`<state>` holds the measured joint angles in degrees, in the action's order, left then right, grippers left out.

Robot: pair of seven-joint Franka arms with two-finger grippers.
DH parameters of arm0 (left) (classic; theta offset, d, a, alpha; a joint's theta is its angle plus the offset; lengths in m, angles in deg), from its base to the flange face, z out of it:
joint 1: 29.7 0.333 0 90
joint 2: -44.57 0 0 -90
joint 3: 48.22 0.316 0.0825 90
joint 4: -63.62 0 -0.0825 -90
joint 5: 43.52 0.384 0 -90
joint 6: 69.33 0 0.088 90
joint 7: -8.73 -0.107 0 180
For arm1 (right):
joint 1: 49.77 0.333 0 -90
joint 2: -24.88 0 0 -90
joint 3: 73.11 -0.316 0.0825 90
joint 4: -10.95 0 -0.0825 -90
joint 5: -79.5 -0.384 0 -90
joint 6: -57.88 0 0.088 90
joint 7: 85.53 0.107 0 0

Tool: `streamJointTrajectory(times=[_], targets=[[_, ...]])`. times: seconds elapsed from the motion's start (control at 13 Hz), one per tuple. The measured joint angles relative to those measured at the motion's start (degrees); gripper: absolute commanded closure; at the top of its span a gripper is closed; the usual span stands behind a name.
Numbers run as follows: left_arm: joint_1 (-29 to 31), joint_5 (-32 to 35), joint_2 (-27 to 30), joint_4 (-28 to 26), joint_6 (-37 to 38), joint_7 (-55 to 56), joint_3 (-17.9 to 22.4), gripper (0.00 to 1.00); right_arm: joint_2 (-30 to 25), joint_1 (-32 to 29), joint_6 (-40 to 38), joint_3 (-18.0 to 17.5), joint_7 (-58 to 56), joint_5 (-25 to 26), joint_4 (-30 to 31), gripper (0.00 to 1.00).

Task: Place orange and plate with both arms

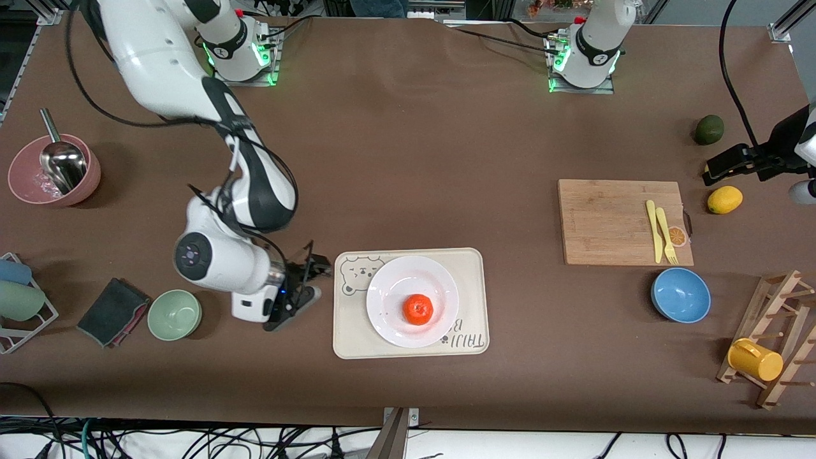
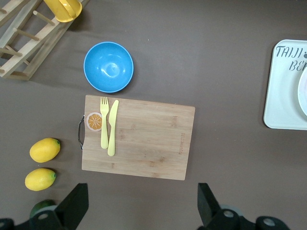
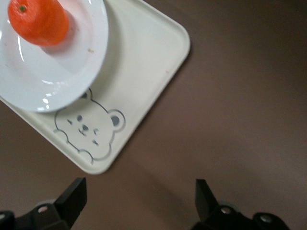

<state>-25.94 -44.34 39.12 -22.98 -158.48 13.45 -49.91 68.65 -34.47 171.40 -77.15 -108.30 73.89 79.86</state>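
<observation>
Front view: orange (image 1: 418, 309) sits on the plate (image 1: 389, 280), plate on the bear-print tray (image 1: 357, 338).
Orange is at about 5 o'clock from plate centre. Right end effector (image 1: 312, 280) hangs just off the tray's edge toward the right arm's end of the worktop (image 1: 408, 159), fingers spread, gripping nothing. Left end effector (image 2: 144, 211) waits up high over the cutting board (image 2: 144, 139), fingers spread, empty; blue bowl (image 2: 109, 66) at 6 o'clock of the board's fork.
</observation>
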Motion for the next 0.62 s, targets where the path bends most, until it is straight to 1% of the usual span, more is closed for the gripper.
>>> streamJointTrajectory(times=[0.08, 0.15, 0.38, 0.46, 0.54, 0.62], targets=[[0.0, 0.0, -0.04, 0.03, 0.0, 0.0, 0.0, 0.0, -3.08, -0.01, -3.44, 1.61, 0.0, 2.27, 0.13, 0.0], [0.0, 0.0, -0.08, 0.07, 0.0, 0.0, 0.0, 0.0, -6.33, 0.07, -6.69, 3.96, 0.0, 3.36, 0.16, 0.0], [0.0, 0.0, -0.16, 0.17, 0.0, 0.0, 0.0, 0.0, -15.75, -0.38, -19.97, 13.1, -0.58, 3.51, 0.4, 0.0], [0.0, 0.0, -0.18, 0.2, 0.0, 0.0, 0.0, 0.0, -18.31, -0.68, -24.14, 15.17, -0.72, 3.48, 0.67, 0.0], [0.0, 0.0, -0.19, 0.23, 0.0, 0.0, 0.0, 0.0, -20.91, -1.01, -27.13, 16.24, -0.72, 3.46, 1.7, 0.0], [0.0, 0.0, -0.2, 0.24, 0.0, 0.0, 0.0, 0.0, -23.5, -1.24, -28.53, 16.64, -0.64, 3.51, 4.04, 0.0]])
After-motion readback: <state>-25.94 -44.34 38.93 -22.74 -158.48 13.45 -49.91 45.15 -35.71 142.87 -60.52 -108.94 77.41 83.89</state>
